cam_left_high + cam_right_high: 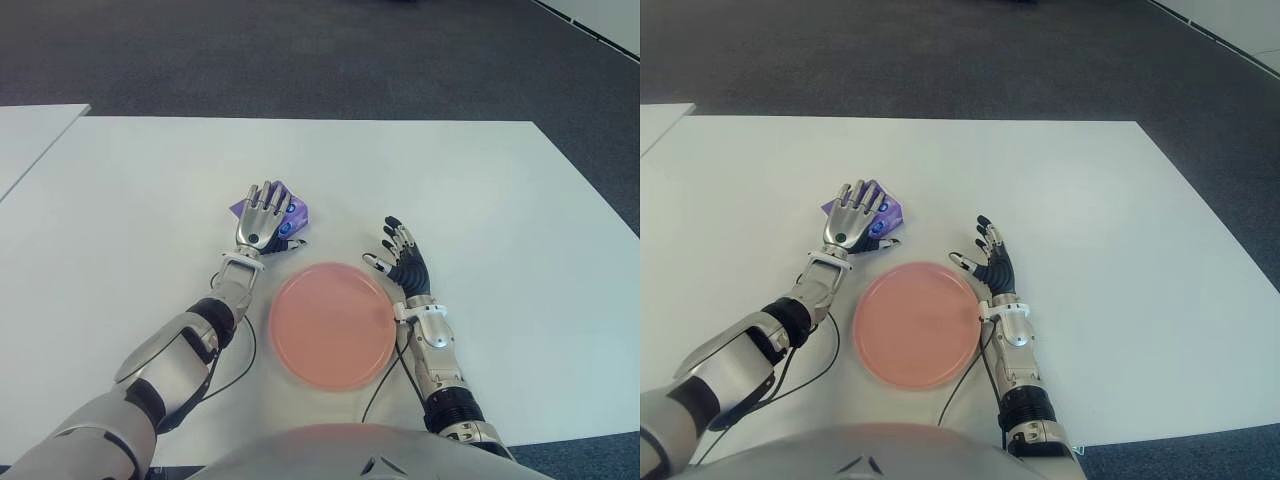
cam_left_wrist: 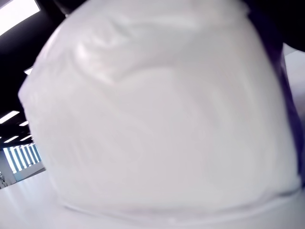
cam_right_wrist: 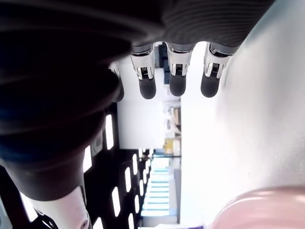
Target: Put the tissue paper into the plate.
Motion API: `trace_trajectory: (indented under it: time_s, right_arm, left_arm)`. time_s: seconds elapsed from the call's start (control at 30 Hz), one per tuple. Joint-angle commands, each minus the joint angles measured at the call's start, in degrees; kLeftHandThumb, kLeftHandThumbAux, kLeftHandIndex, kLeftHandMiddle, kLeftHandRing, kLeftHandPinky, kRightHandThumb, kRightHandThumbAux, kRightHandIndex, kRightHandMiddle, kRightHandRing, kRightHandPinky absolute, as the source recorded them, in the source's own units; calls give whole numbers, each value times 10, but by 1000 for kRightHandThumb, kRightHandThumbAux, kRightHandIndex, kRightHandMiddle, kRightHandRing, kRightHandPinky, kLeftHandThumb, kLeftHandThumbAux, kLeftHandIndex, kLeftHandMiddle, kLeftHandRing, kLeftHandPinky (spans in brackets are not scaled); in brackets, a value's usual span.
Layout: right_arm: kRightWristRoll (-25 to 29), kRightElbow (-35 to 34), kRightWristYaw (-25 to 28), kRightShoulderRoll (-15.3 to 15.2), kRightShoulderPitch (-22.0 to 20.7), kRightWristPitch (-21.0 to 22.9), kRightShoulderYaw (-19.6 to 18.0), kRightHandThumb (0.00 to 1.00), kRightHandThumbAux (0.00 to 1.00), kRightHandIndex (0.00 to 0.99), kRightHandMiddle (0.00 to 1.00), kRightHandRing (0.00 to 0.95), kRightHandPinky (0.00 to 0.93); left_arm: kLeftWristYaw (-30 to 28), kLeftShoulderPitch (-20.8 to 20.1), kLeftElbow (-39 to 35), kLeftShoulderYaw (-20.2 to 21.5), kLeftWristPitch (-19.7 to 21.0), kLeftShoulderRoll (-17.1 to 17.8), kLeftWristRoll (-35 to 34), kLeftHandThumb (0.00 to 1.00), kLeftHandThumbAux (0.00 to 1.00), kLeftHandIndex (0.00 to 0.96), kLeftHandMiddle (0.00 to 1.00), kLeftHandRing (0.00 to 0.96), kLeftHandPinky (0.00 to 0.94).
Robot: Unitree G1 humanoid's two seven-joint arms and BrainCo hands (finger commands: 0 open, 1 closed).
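Observation:
A purple-wrapped pack of tissue paper (image 1: 298,209) lies on the white table (image 1: 480,200), just beyond the left edge of a round pink plate (image 1: 330,325). My left hand (image 1: 265,215) is laid over the pack with its fingers stretched straight and its thumb out toward the plate side. In the left wrist view the pack's white face (image 2: 157,119) fills the picture close to the palm. My right hand (image 1: 400,255) shows beside the plate's right rim, fingers spread and holding nothing. Its fingertips (image 3: 174,78) and the plate's rim (image 3: 257,210) appear in the right wrist view.
A second white table (image 1: 30,140) stands at the far left across a narrow gap. Dark carpet (image 1: 300,50) lies beyond the table's far edge. Thin black cables (image 1: 385,385) run along both forearms near the plate.

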Motion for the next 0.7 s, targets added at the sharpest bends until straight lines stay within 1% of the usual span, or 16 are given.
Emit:
trace_trajectory:
  time_s: [0.03, 0.1, 0.2, 0.27, 0.33, 0.4, 0.47, 0.5, 0.53, 0.57, 0.6, 0.63, 0.67, 0.7]
  right_arm:
    - [4, 36, 2, -3, 53, 27, -4, 46, 814, 99, 85, 28, 0]
    - [4, 35, 1, -4, 54, 29, -4, 46, 815, 98, 84, 28, 0]
    - [2, 33, 2, -7, 57, 16, -4, 44, 808, 96, 82, 27, 0]
    - [0, 31, 4, -10, 59, 10, -3, 38, 802, 94, 81, 27, 0]
    - [1, 30, 8, -14, 60, 8, -4, 29, 796, 91, 78, 25, 0]
    - [3, 29, 12, -17, 60, 8, -5, 24, 792, 89, 77, 25, 0]
    - [6, 32, 16, -20, 59, 7, -7, 21, 790, 88, 77, 25, 0]
    - [8, 34, 19, -21, 57, 9, -8, 19, 789, 87, 76, 25, 0]
    - [10, 36, 21, -23, 56, 11, -9, 18, 791, 87, 77, 27, 0]
    - [12, 30, 22, -23, 58, 14, -9, 18, 791, 88, 78, 27, 0]
    - [14, 26, 24, -23, 59, 16, -10, 17, 793, 88, 78, 29, 0]
    - [15, 24, 26, -24, 60, 16, -10, 16, 795, 88, 79, 30, 0]
    - [16, 20, 27, -24, 62, 14, -9, 16, 795, 89, 79, 30, 0]
    - [17, 20, 29, -24, 63, 10, -9, 15, 797, 89, 79, 31, 0]
  left_arm:
    - [-41, 43, 28, -1, 7, -9, -18, 321, 129, 0, 0, 0, 0]
    - [-46, 44, 26, 0, 14, -11, -22, 327, 133, 0, 0, 0, 0]
    - [-59, 48, 18, 1, 36, -18, -26, 342, 142, 0, 0, 0, 0]
    - [-51, 52, 12, 6, 45, -21, -31, 352, 148, 0, 0, 0, 0]
    - [-34, 56, 4, 12, 45, -23, -37, 369, 154, 0, 0, 0, 0]
    - [7, 61, -5, 24, 31, -23, -46, 382, 159, 0, 0, 0, 2]
    - [40, 64, -7, 27, 21, -23, -47, 389, 166, 0, 0, 0, 14]
    - [66, 62, -6, 25, 13, -20, -43, 392, 172, 0, 0, 0, 28]
    - [85, 60, -5, 24, 7, -19, -40, 399, 209, 0, 0, 0, 130]
    - [103, 54, -4, 20, 5, -17, -34, 401, 222, 0, 0, 0, 167]
    - [115, 49, -3, 18, 4, -17, -30, 442, 276, 0, 0, 0, 254]
    - [120, 47, 0, 16, 4, -18, -28, 469, 310, 0, 0, 0, 310]
    - [117, 45, -1, 14, 6, -19, -27, 479, 322, 0, 0, 0, 330]
    - [112, 45, 1, 11, 6, -19, -27, 562, 368, 0, 0, 45, 373]
